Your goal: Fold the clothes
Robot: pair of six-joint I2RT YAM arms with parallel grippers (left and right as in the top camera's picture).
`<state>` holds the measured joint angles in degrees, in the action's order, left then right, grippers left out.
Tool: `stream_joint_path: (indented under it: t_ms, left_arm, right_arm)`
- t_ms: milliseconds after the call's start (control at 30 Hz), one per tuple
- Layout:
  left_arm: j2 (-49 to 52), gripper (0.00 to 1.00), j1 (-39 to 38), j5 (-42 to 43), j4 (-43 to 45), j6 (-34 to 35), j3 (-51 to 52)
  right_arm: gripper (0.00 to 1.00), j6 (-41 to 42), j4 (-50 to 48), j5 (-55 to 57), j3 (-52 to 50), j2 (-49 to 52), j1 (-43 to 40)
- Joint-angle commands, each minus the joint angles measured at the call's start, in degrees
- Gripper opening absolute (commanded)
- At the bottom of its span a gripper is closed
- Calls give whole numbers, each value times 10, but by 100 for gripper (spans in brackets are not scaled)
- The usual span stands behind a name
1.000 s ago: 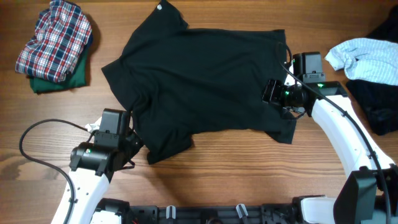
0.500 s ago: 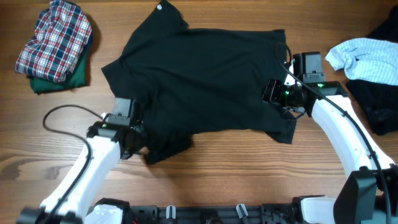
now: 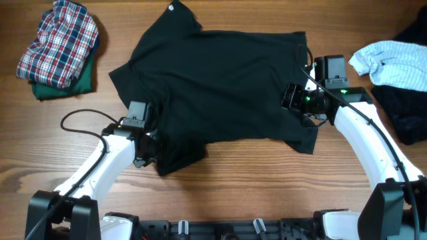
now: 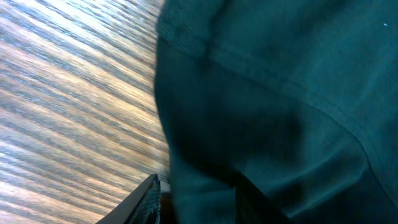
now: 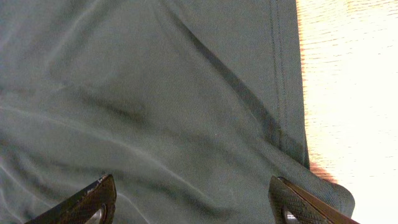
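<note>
Sprawling across the middle of the desk [image 3: 227, 200], the black T-shirt [image 3: 220, 80] lies mostly flat. Its long axis runs roughly left to right with a slight tilt. One corner bearing a small white mark [image 3: 170, 7] points to the far edge, and a rumpled flap [image 3: 177, 157] hangs toward the near edge.

The left claw [image 3: 148, 143] sits right at that flap on the shirt's near left side. From above its tips are lost against the dark cloth. Its own camera shows only fabric pressed close, bare wood to the left and the tips of both fingers [image 4: 149, 198], slightly parted, but I cannot tell whether it grips anything.

The right claw [image 3: 293, 100] is over the shirt's right end. Its wrist view shows what the overhead cannot: both fingers [image 5: 99, 200] spread wide, smooth cloth between them, nothing pinched, and a double-stitched edge [image 5: 280, 68] running along the wood.

Well left of the shirt a plaid garment [image 3: 57, 40] is heaped on a green one [image 3: 67, 87]. Well right of it lie a light blue garment [image 3: 390, 60] and a dark one [image 3: 407, 113]. A black cable [image 3: 80, 115] loops near the left arm.
</note>
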<state>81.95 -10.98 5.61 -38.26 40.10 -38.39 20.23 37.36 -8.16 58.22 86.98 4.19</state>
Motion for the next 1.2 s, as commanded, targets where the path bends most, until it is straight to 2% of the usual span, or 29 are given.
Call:
stream_joint_path:
  t_ms: [0, 167, 433, 533, 700, 800, 933, 1033, 1167]
  left_arm:
    - [6, 39, -23, 17, 6, -9, 2]
    - [6, 41, -51, 16, 8, -9, 2]
    - [6, 40, -57, -10, -5, -9, 2]
    - [6, 31, -57, -12, -5, -9, 2]
    - [7, 9, -57, -12, -5, -9, 2]
    - [7, 6, -57, -12, -4, -7, 2]
    - [7, 8, -57, -12, -13, -7, 2]
    - [7, 24, -57, -13, -16, -7, 11]
    - [7, 36, -57, -16, 0, -6, 27]
  right_arm:
    - [79, -7, -5, -9, -5, -10, -2]
    - [79, -7, -5, -9, -5, -10, -2]
    - [79, -8, -2, -9, -5, -10, -2]
    - [79, -8, 0, -9, -5, -10, -2]
    - [79, -8, 0, -9, -5, -10, -2]
    - [79, -7, 0, -9, -5, -10, -2]
    - [79, -7, 0, -9, -5, -10, -2]
    - [79, -7, 1, -9, -5, -10, -2]
    - [79, -8, 1, -9, -5, -10, -2]
